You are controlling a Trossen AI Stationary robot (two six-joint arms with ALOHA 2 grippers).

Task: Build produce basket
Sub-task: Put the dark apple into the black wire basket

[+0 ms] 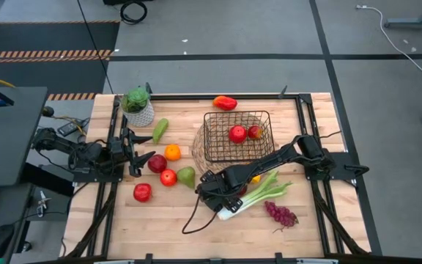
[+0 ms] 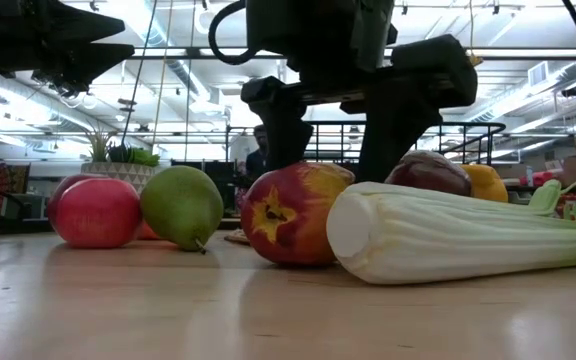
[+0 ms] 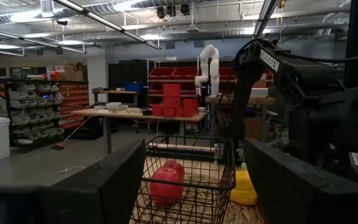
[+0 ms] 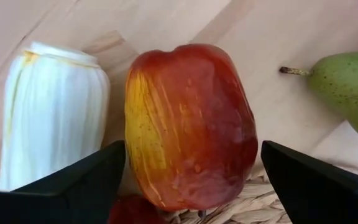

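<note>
My right gripper (image 4: pixel 192 186) (image 1: pixel 215 192) points down over a red-and-yellow apple (image 4: pixel 188 124) (image 2: pixel 293 215) that lies on the table at the straw mat's edge. It is open, with one finger on each side of the apple; I cannot tell whether they touch it. The celery (image 1: pixel 258 194) has its cut end (image 4: pixel 55 112) right beside the apple. The black wire basket (image 1: pixel 207 139) stands on the mat and holds two red apples (image 1: pixel 237 133). My left gripper (image 1: pixel 134 158) waits open and raised at the table's left.
A green pear (image 1: pixel 186 177), an orange (image 1: pixel 172 152) and red apples (image 1: pixel 157 163) (image 1: pixel 142 192) lie left of the mat (image 1: pixel 198 150). Purple grapes (image 1: pixel 280 214) lie near the front right. A red pepper (image 1: pixel 224 103) and a potted plant (image 1: pixel 138 106) stand at the far edge.
</note>
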